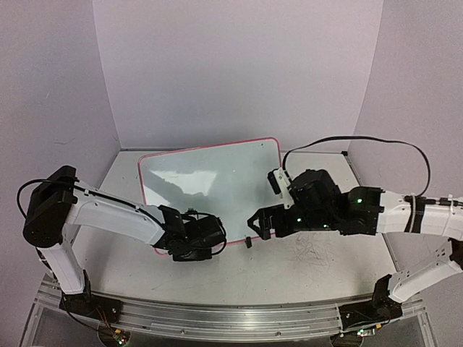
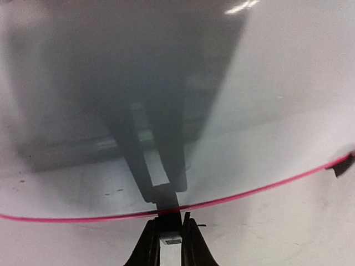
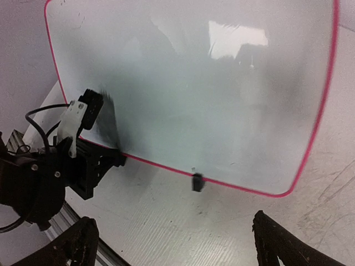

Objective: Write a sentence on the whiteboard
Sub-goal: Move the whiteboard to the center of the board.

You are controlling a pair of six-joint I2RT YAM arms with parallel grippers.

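The left gripper has its fingers closed on a small black clip right at the near rim of the whiteboard – if it really nips the rim, I cannot tell. The board lies flat on the table, toward the back, and its surface is blank. Another black clip sits on its near edge. The right gripper hovers spread wide and empty. No marker is visible – I judge the writing is not begun.
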